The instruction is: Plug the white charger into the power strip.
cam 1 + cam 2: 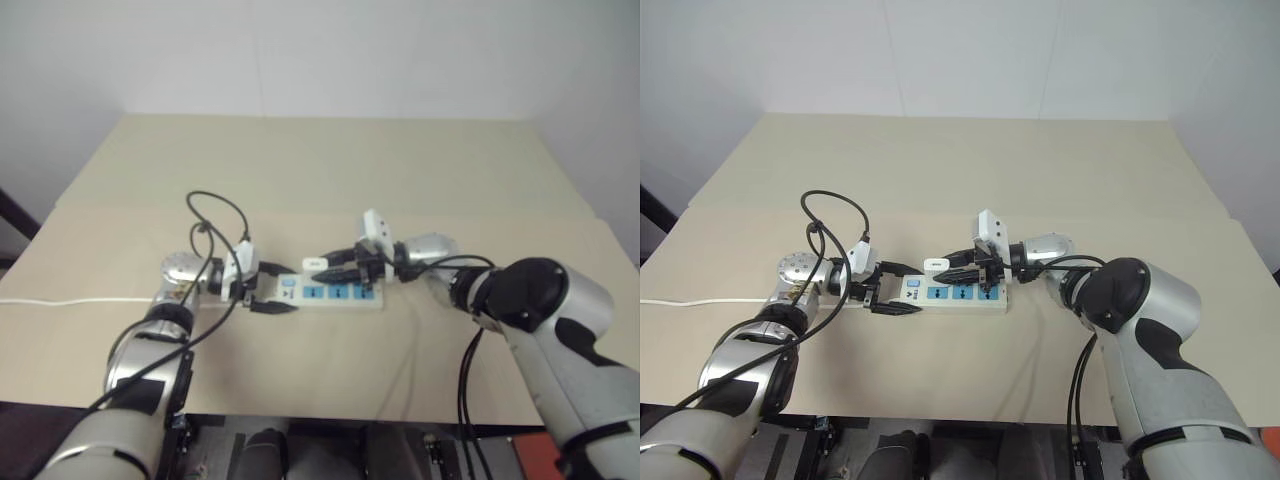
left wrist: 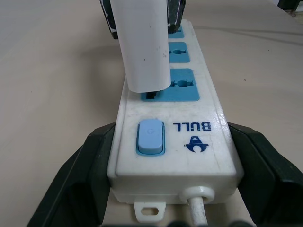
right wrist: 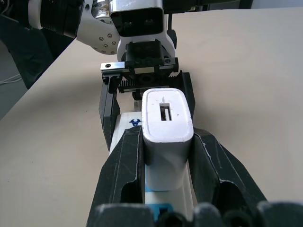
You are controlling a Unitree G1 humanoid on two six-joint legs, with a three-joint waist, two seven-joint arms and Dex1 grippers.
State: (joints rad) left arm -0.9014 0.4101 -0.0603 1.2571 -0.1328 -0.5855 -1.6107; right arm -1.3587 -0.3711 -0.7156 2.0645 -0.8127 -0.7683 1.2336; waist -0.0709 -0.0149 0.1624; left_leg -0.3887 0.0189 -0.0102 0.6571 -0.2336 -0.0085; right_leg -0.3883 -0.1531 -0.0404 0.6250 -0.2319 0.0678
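item: power strip [image 2: 170,156], long white bar with blue socket faces, lay flat on the tan table [image 1: 330,170] near the table's front edge, its length running across the robot's front. switch end: a pale blue rocker switch [image 2: 150,137] and blue printed lettering, with a thin white cord [image 2: 198,208] leaving the end wall and trailing off toward the robot's left over the tabletop. holder of that end: left gripper [image 1: 268,289], its two black fingers [image 2: 80,175] set one on each long side of the strip, closed against the casing so that the strip sat pinched between them. sockets: three blue faces in a row; the one nearest the switch was occupied, the two beyond it stood empty, though the farthest was partly covered from the left wrist view. contents of the occupied socket: white charger [image 3: 166,124], a rounded white block, standing upright over that face with its lower end meeting the blue surface; a dark prong showed at its base, and how far it was seated could not be told. holder of the charger: right gripper [image 1: 965,271], reaching in from the robot's right above the strip, its black fingers [image 3: 124,165] clamped on the charger's two opposite sides. top of the charger bore a narrow slot. the two grippers faced one another along the strip, close but apart. beyond: bare tabletop, then a pale wall [image 1: 320,50].
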